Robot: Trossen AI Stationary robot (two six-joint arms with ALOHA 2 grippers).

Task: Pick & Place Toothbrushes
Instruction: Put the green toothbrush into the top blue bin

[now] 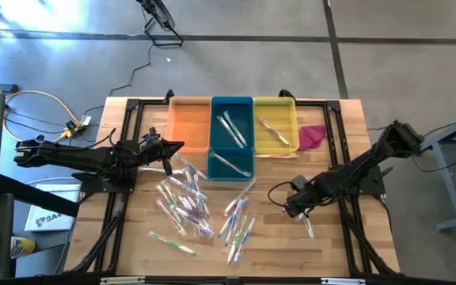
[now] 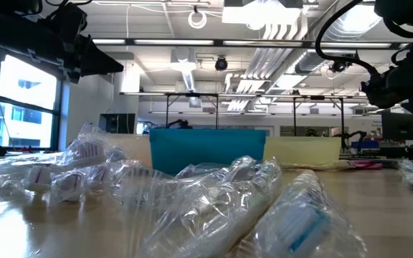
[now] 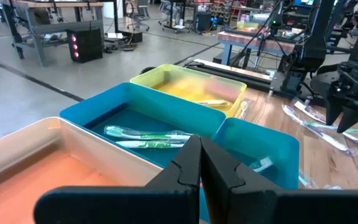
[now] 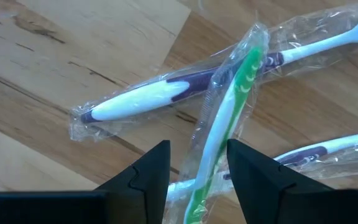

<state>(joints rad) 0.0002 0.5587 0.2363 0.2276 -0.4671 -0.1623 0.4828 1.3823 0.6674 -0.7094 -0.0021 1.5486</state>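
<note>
Green toothbrush [image 4: 219, 134] (end cut off) sits between right fingers [image 4: 145, 174].

Bright, even overhead lighting. Glare on wrappers [image 2: 214, 193], which blur in the low view's foreground. Window [image 2: 20, 107] blown out.

Orange [image 1: 188, 123], teal [image 1: 232, 111] and yellow [image 1: 275, 107] bins are seen on a pale wood-grain counter [image 1: 323, 245]. A green-and-white toothbrush [image 4: 225, 124] is crossed over a white-and-purple one [image 4: 160, 96]. A cloth [image 1: 311, 135], seemingly pink, is noted.
</note>
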